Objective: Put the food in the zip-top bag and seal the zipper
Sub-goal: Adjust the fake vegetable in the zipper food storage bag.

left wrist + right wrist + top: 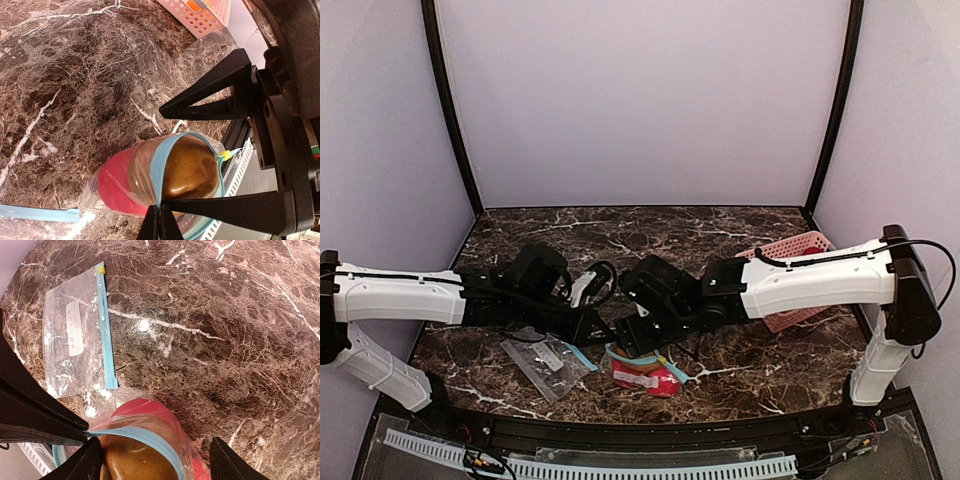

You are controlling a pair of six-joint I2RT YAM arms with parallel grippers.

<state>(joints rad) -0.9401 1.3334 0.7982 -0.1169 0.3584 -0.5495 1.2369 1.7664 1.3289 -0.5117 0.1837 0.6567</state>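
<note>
The clear bag [92, 195] lies on its side just right of the flat bag [75, 350], bulging, with its mouth gaping. Its teal zipper [159, 170] is unsealed and bowed into a loop. A brown-tan piece [192, 170] fills the mouth, and a red piece [112, 182] sits deeper inside.

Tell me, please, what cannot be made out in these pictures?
- Top view: the right gripper hides the mouth of the filled zip-top bag.
- Right wrist: the bottom edge cuts off the brown piece.
- Top view: the right arm covers the inside of the pink basket.
- Right wrist: the label on the empty bag is too small to read.
</note>
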